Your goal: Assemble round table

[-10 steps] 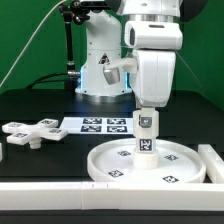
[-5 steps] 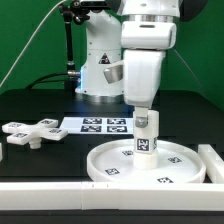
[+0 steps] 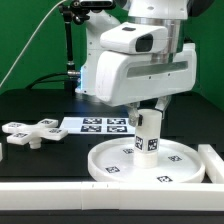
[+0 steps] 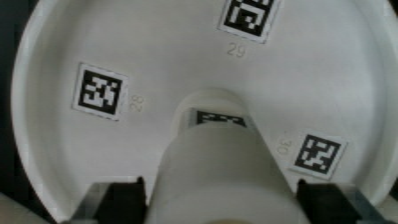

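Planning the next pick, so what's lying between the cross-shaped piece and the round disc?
Only bare black table between the cross-shaped piece and the round disc, per the exterior view; the marker board lies just beyond.

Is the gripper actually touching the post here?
Touching. The wrist view shows the post filling the gap between both fingers of the gripper, no space either side.

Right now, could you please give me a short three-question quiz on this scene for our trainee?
1. True or false: the post stands upright on the round disc.
2. Where does the cross-shaped piece lie? A) on the disc B) on the table, toward the exterior view's left C) atop the post.
3. What is the gripper shut on?
Key: 1 true; 2 B; 3 the post.
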